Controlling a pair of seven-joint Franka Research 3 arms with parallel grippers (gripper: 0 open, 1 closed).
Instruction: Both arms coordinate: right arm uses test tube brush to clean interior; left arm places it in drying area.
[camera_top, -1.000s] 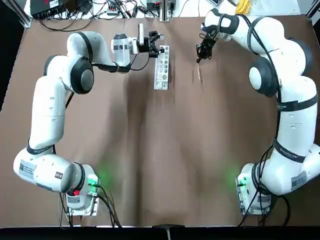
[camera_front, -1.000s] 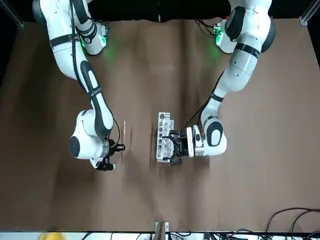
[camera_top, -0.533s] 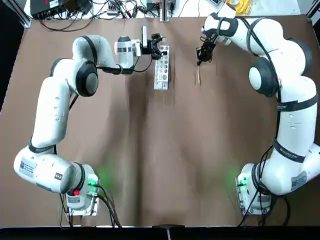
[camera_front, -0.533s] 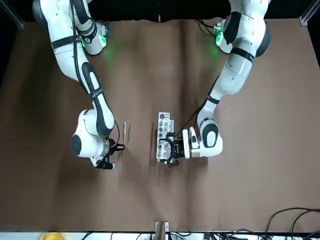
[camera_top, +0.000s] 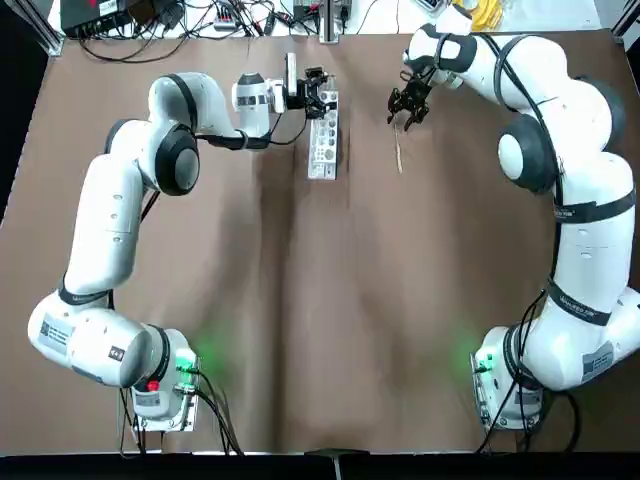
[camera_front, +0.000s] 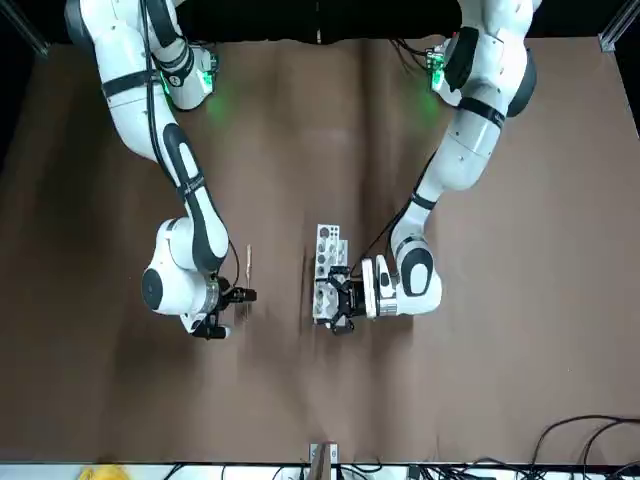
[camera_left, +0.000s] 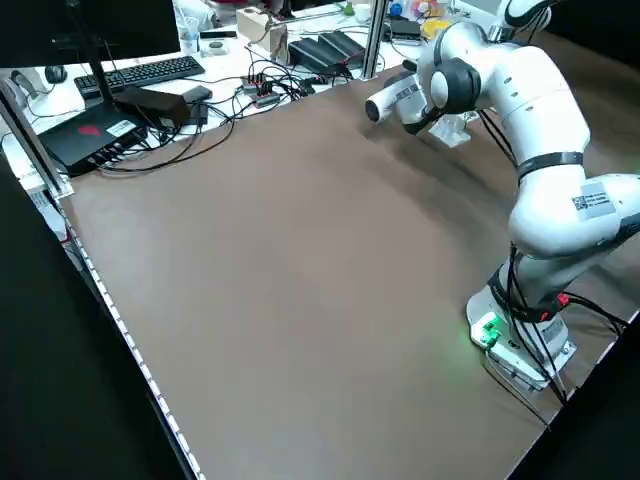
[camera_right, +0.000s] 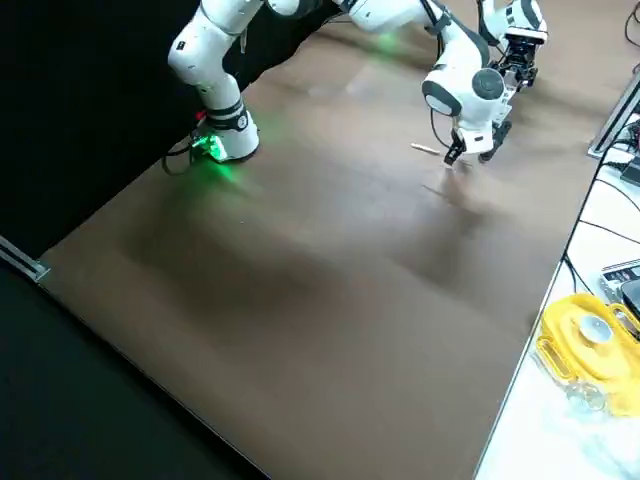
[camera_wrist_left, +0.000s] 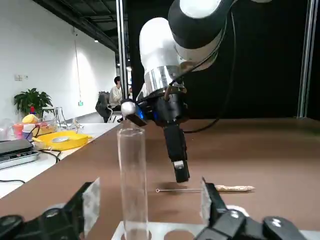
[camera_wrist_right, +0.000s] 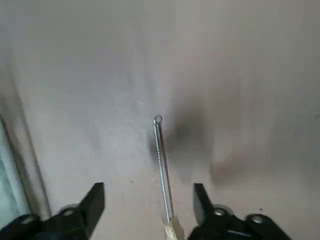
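right gripper (camera_wrist_right: 150, 195): one, at the far right part of the table; fingers spread, nothing between them, tips at either side of the line of the brush.

test tube brush (camera_wrist_right: 163, 180): one, thin twisted-wire stem with a small looped end and a pale, thicker portion (camera_wrist_left: 232, 188); lying on the brown tabletop (camera_top: 350, 300), right of the rack, ungripped.

left gripper (camera_wrist_left: 149, 202): one, over the rack; fingers spread, a clear tube (camera_wrist_left: 134, 185) upright between them, with a gap at each side.

white rack (camera_top: 323, 150): one, narrow, holed top, near the middle of the far part of the table; probably the drying area, the tube seemingly standing in it.

step in hand, as judged: setting down the brush and letting go of the tube; cleaning already over. for the right: keep the fingers spread about the brush, rise straight without pressing the tabletop; a touch in leaving could roll or swivel so slim a piece. for the left: keep the gaps about the tube while withdrawing, move lightly as for glass, back off straight so the fingers do not catch the wall.

beyond: yellow tray (camera_right: 600, 350), on the side bench.
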